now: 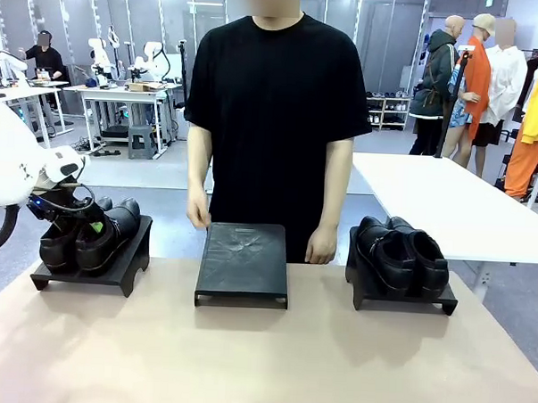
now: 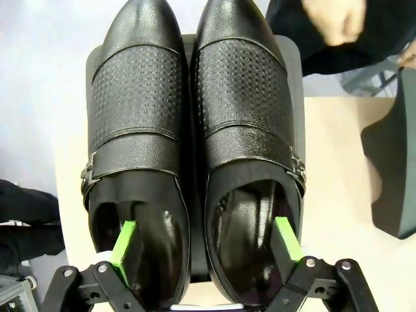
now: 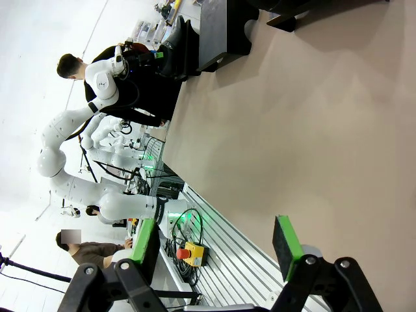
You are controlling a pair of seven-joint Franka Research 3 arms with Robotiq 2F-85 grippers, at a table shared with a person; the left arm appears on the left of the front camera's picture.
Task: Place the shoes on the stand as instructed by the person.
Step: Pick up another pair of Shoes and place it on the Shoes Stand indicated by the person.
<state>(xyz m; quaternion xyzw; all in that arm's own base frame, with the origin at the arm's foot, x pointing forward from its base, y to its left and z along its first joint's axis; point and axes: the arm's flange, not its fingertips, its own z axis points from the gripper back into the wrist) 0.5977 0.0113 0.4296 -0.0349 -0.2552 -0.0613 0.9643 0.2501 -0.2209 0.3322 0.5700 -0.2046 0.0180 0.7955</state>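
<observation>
The left gripper [image 2: 205,244] stands spread, one pad inside each of the shoes [image 2: 195,149], apparently released onto the left stand [image 1: 92,270]. The right gripper [image 3: 214,244] hangs open, empty.

I see the flat black middle stand [image 1: 242,258] bare on top, open approach; person's hands [image 1: 320,248] just behind it; shoe-filled stands [image 1: 403,297] flank both sides.

1. I see my right gripper [image 3: 214,244] with its jaws spread wide, nothing between them, above the bare tan table [image 3: 312,130].
2. Far off, the left arm [image 3: 97,91] reaches toward what may be shoes [image 3: 170,40] on a black stand [image 3: 224,29].
</observation>
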